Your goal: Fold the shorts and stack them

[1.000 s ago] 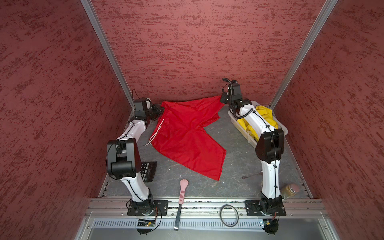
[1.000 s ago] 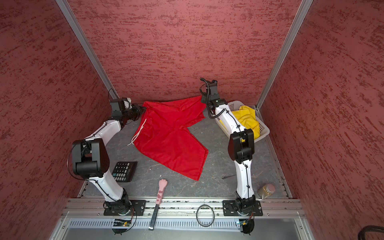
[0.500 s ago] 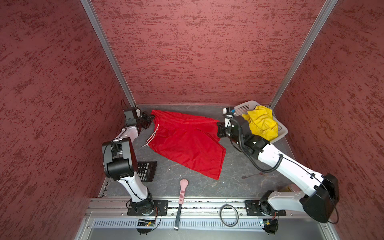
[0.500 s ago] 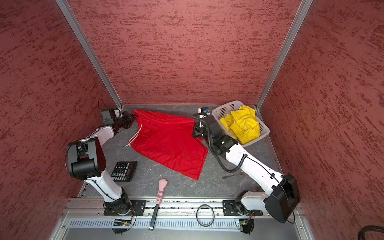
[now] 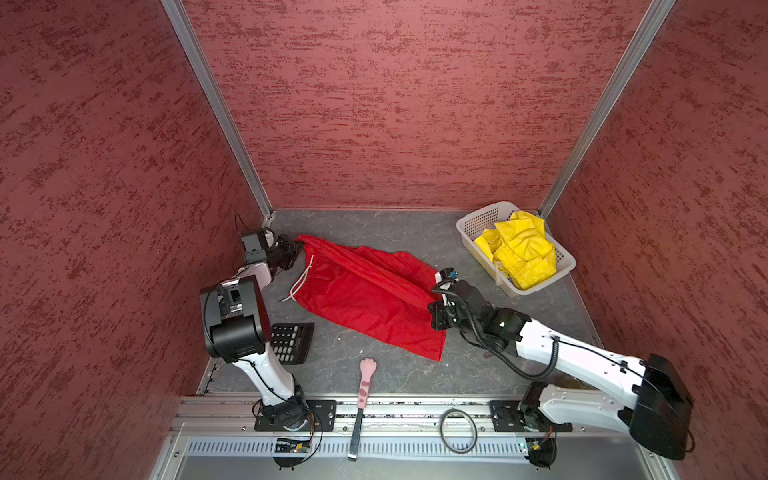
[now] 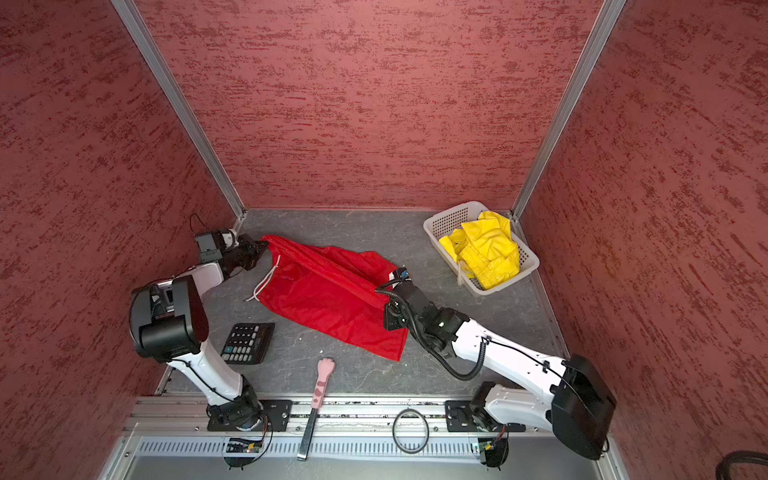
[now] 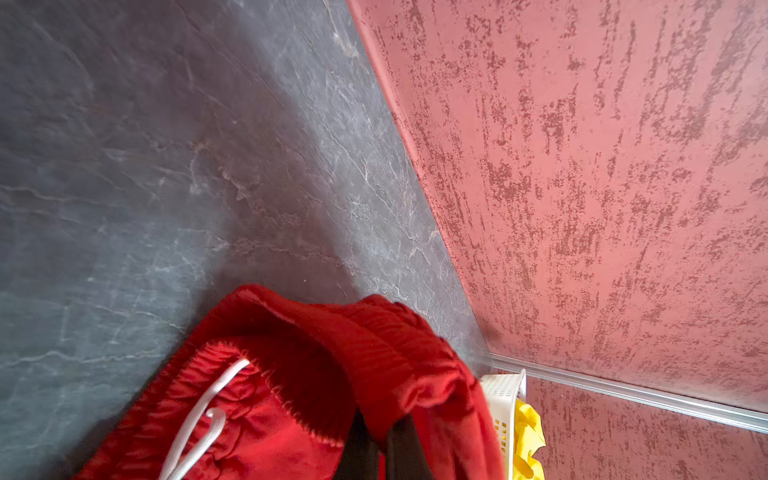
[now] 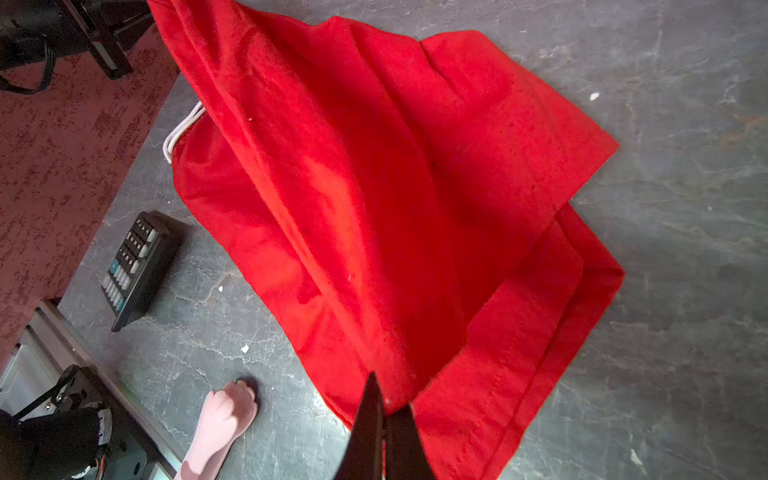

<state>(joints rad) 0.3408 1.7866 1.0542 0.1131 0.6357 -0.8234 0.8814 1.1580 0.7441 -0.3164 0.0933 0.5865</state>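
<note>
The red shorts (image 5: 365, 299) (image 6: 328, 295) lie in the middle of the grey table, one leg doubled over the other, with the whitish drawstring (image 5: 301, 278) trailing at the waistband end. My left gripper (image 5: 297, 249) (image 7: 382, 440) is shut on the waistband corner at the back left. At the opposite end my right gripper (image 5: 433, 298) (image 8: 386, 407) is shut on a fold of the red fabric (image 8: 374, 187), held slightly above the table. The yellow shorts (image 5: 519, 249) (image 6: 486, 249) sit crumpled in the white basket (image 5: 482, 216) at the back right.
A black calculator (image 5: 291, 343) lies at the front left beside the left arm. A pink paw-shaped tool (image 5: 365, 382) lies at the front edge, a black ring (image 5: 457, 430) on the rail. Red walls close in on three sides.
The right arm swung down and forward from the back near the basket, carrying its end of the red shorts. The left gripper moved down and slightly forward and left. The shorts now lie folded over.
</note>
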